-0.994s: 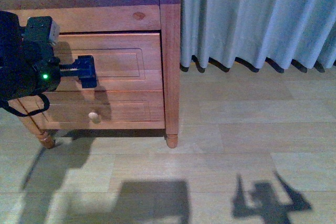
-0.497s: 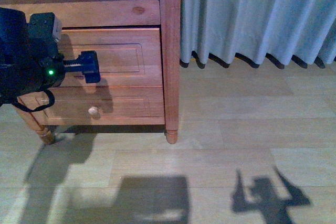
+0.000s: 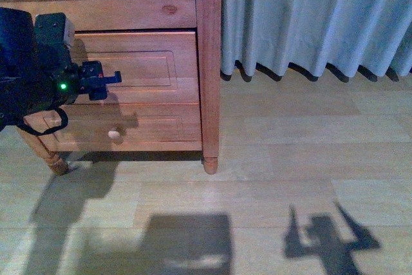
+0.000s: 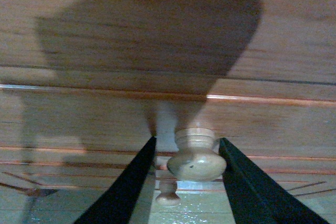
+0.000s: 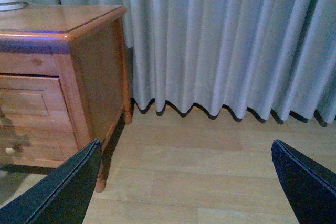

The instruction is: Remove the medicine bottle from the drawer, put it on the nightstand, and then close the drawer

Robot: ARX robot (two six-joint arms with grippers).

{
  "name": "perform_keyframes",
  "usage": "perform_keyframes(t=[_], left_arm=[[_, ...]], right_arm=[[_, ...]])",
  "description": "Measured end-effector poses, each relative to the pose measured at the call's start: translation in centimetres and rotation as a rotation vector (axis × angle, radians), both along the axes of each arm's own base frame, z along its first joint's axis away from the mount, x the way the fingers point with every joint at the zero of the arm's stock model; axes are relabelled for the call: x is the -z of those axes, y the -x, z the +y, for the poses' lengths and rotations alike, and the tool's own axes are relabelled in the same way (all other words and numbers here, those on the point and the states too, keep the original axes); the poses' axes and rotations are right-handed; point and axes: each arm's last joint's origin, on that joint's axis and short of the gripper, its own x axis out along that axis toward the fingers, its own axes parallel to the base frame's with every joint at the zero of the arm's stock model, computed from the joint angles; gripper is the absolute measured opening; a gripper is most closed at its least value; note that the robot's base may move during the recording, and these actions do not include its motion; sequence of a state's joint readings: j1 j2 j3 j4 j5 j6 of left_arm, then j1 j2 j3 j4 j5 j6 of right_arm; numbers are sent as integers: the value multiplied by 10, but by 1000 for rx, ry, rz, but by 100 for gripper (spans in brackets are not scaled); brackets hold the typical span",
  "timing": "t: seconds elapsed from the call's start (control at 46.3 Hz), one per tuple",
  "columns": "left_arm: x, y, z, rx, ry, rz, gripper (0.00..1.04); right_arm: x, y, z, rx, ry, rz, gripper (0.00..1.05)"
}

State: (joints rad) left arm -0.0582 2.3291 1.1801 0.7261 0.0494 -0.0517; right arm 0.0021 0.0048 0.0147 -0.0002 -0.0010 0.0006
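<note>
Hard light, probably from behind: crisp shadows on the floor (image 3: 270, 178). Bluish cast overall; left wrist view dim, soft, shadow across the drawer (image 4: 79, 124).

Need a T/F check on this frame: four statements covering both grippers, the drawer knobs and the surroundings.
1. The left gripper has its jaws on either side of the taller drawer's round knob. True.
2. The right gripper holds the medicine bottle. False: its jaws are open and empty above the floor, and no bottle shows in any view.
3. A pale curtain hangs beside the nightstand. True.
4. The shorter drawer has no knob. False: it has a small round knob.
</note>
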Motion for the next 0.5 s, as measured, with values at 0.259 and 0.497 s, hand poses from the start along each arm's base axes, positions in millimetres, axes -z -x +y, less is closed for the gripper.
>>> perform_keyframes(t=[0.259, 0.497], left_arm=[[2, 4, -3, 5, -3, -17, 27], [4, 36, -3, -9, -12, -1, 27]], right_arm=[[0, 0, 0, 1, 0, 0, 98], [0, 0, 0, 0, 0, 0, 98]])
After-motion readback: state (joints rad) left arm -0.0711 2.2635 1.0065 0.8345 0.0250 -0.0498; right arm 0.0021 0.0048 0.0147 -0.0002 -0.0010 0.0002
